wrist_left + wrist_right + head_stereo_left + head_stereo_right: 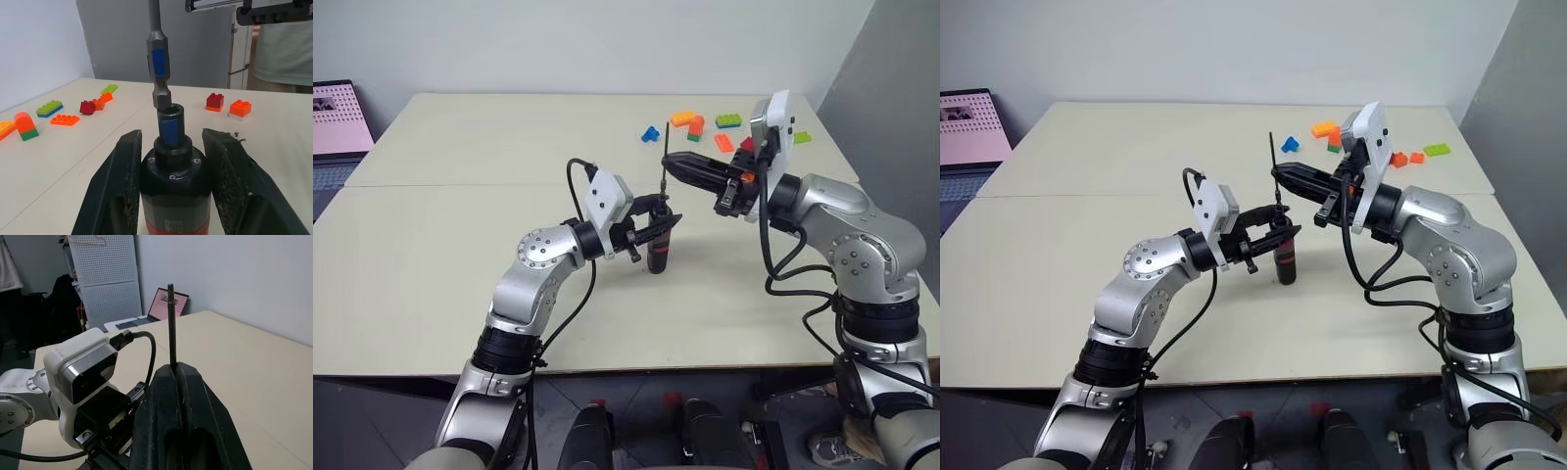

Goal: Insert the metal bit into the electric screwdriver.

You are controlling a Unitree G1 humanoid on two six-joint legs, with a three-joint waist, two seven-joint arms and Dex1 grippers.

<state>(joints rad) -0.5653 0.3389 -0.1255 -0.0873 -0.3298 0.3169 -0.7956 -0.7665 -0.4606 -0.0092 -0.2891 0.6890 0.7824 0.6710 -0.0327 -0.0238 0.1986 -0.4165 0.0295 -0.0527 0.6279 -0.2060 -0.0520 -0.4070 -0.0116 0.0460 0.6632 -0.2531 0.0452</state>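
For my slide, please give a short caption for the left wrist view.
Left gripper holds the electric screwdriver upright as the metal bit meets its socket.

Electric screwdriver (175, 188): black body with a red band, blue patch on the collar. Metal bit (157, 63): dark grey, blue mark on its thick end. Desk (460, 245): plain cream. Toy bricks (54, 108) — orange, red, green, blue. Both hands — left hand (651, 227), right hand (690, 168) — black fingers, white camera housings.
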